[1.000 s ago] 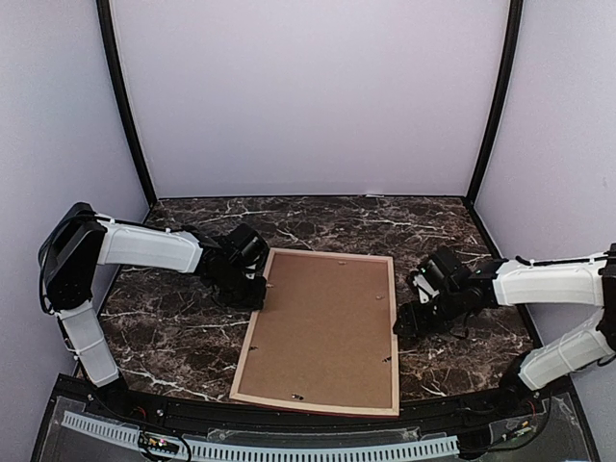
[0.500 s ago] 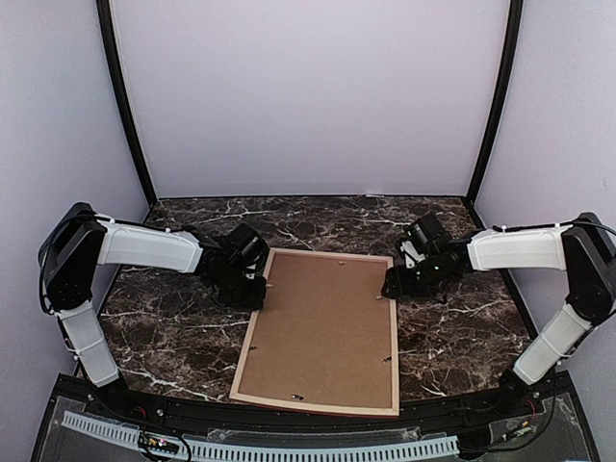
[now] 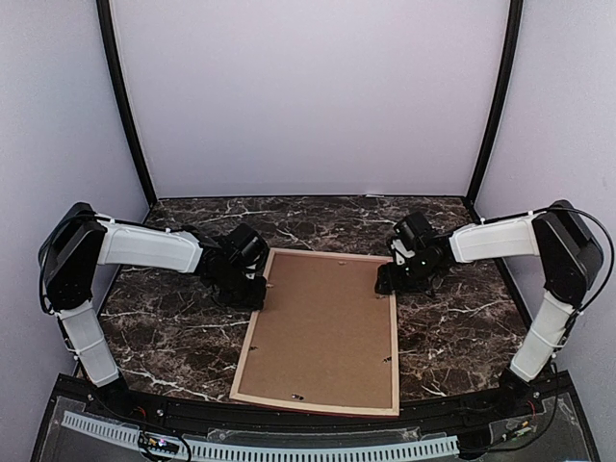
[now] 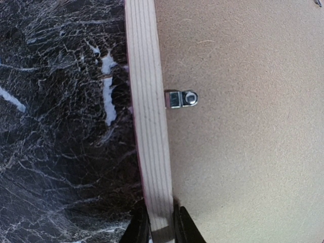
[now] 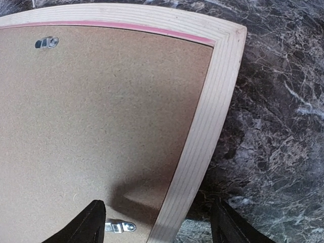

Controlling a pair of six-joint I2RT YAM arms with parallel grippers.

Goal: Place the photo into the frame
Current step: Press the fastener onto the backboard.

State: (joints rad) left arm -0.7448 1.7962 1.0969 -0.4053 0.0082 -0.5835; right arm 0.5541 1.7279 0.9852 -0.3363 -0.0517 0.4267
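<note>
The frame (image 3: 395, 337) lies back up on the marble table, its pale wood rails around a brown backing board (image 3: 322, 327). My left gripper (image 3: 258, 296) is shut on the frame's left rail (image 4: 147, 116), one finger on each side of it (image 4: 160, 223). My right gripper (image 3: 387, 287) stands open over the right rail (image 5: 212, 116) near the far right corner, one finger above the board and the other above the table (image 5: 158, 212). The photo is out of view.
Small metal turn clips (image 4: 181, 98) (image 5: 120, 226) (image 5: 46, 42) sit along the board's edges. Dark marble table (image 3: 173, 337) lies on both sides of the frame. Pale walls and black posts (image 3: 125, 106) close in the back and sides.
My right gripper has moved from the middle of the frame's right rail up to its far right corner, still open. The left gripper and the frame have not moved.
</note>
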